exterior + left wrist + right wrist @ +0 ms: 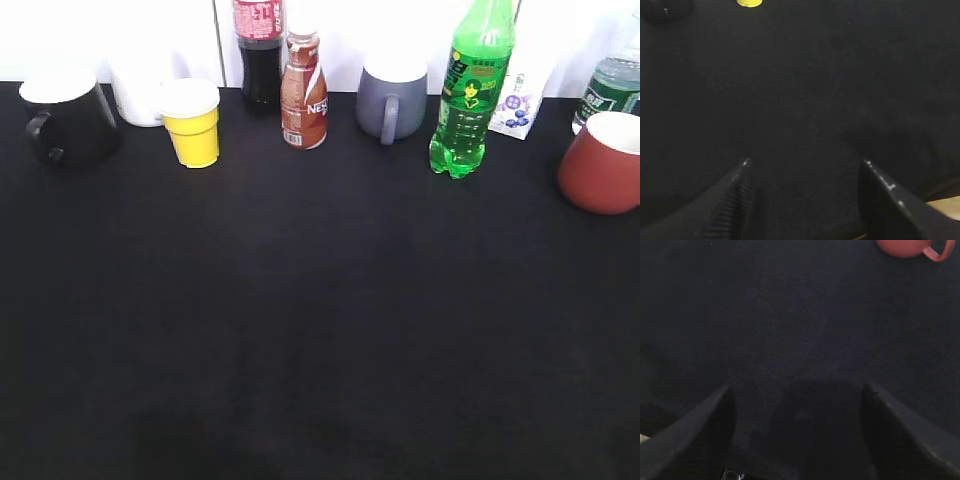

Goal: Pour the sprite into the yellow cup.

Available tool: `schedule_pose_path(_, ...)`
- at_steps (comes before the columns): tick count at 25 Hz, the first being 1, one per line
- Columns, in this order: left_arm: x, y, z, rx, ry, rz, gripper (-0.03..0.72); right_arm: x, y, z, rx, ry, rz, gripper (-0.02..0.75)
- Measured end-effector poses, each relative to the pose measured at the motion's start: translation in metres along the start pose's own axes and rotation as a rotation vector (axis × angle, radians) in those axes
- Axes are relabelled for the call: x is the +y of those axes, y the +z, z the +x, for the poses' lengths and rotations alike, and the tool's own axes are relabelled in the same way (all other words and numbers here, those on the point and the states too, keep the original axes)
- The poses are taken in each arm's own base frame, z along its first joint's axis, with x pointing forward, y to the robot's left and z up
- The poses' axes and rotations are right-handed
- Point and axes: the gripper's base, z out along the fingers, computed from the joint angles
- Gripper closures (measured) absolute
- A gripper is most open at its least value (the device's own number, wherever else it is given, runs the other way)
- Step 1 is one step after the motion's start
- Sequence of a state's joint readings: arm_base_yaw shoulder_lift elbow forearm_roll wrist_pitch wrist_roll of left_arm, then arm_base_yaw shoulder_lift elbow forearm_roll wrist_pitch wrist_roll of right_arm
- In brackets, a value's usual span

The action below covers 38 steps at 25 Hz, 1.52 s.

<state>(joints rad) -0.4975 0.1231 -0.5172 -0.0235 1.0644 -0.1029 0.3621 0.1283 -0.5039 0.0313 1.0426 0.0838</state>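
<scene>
The sprite (470, 90), a tall bright green bottle with a green-yellow label, stands upright at the back right of the black table. The yellow cup (192, 122) stands upright at the back left; its base also shows at the top edge of the left wrist view (749, 3). My left gripper (805, 162) is open and empty above the black cloth, far in front of the cup. My right gripper (796, 386) is open and empty above the cloth. Neither gripper shows in the exterior view.
Along the back stand a black mug (68, 118), a white cup (140, 90), a dark cola bottle (259, 55), a brown Nestle bottle (304, 92), a grey mug (391, 100), a white carton (522, 95), a darker green-labelled bottle (610, 85) and a red mug (603, 160), also in the right wrist view (907, 247).
</scene>
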Motion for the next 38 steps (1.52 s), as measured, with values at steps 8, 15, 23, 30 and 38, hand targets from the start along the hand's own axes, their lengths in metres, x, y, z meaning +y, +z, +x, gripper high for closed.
schedule_pose_path(8, 0.002, -0.006, 0.003, -0.069, -0.115, -0.18, 0.195, -0.003, 0.0, 0.0, -0.018, 0.093, 0.14, 0.153)
schedule_pose_path(15, -0.003, -0.016, 0.01, -0.18, -0.222, -0.378, 0.195, 0.002, -0.017, 0.01, -0.172, 0.199, 0.342, 0.153)
schedule_pose_path(23, -0.003, -0.016, 0.01, -0.18, -0.222, -0.378, 0.195, 0.001, -0.016, 0.01, -0.172, 0.2, 0.342, 0.153)
schedule_pose_path(30, -0.003, -0.016, 0.01, -0.18, -0.222, -0.378, 0.195, 0.001, -0.016, 0.01, -0.172, 0.201, 0.342, 0.153)
schedule_pose_path(38, -0.003, -0.016, 0.01, -0.18, -0.222, -0.378, 0.195, 0.001, -0.016, 0.01, -0.172, 0.201, 0.342, 0.153)
